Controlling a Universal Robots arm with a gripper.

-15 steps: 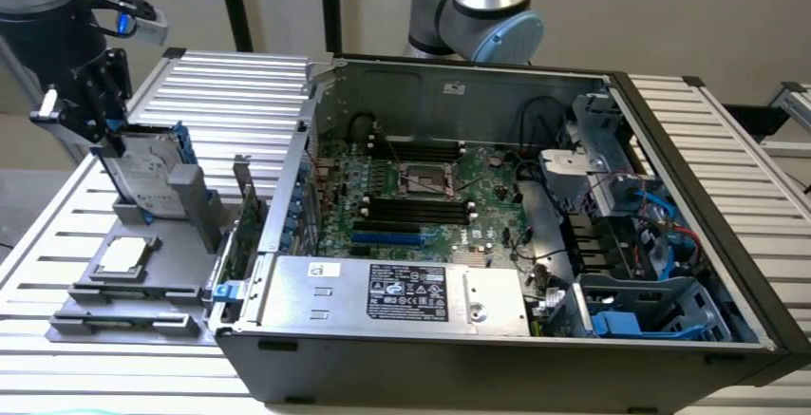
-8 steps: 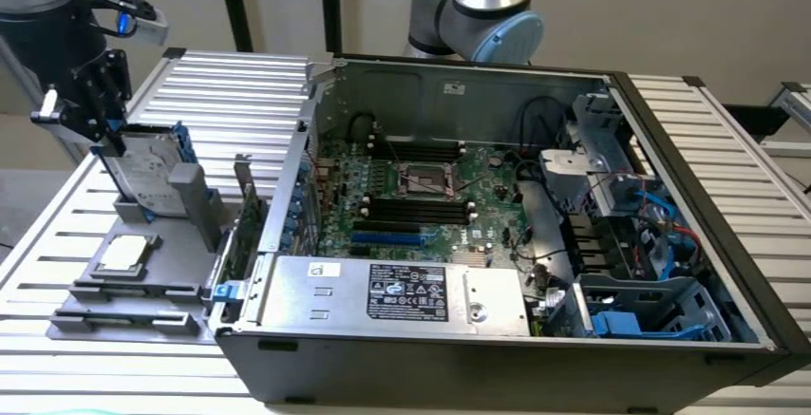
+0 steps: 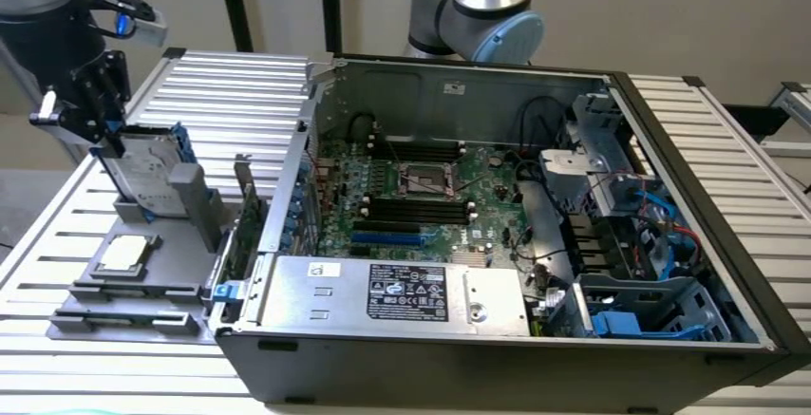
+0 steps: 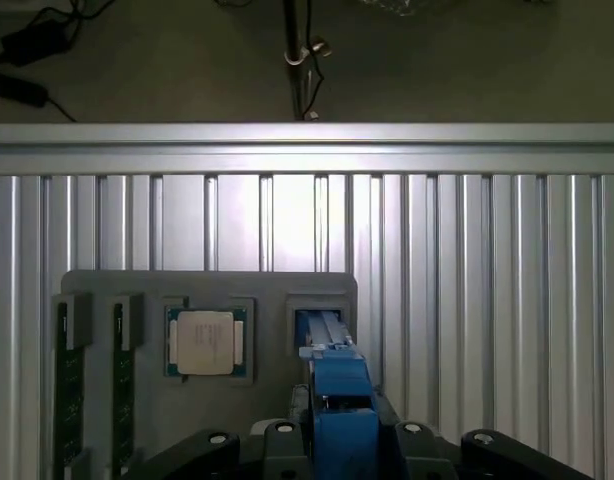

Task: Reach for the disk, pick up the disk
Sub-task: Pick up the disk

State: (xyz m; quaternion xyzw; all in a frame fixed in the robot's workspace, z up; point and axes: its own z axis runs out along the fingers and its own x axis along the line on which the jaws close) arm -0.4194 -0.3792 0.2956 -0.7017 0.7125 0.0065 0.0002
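At the end effector, upright disk

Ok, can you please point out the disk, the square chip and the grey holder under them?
disk (image 3: 137, 168), exterior view, on its silver-grey face.
square chip (image 4: 207, 342), wrist view, on the middle of its silver top.
grey holder (image 4: 137, 285), wrist view, on a bare part near its edge.

A plain beige wall stands behind the ribbed metal table. Beyond the table's edge lies a dark floor with black cables.
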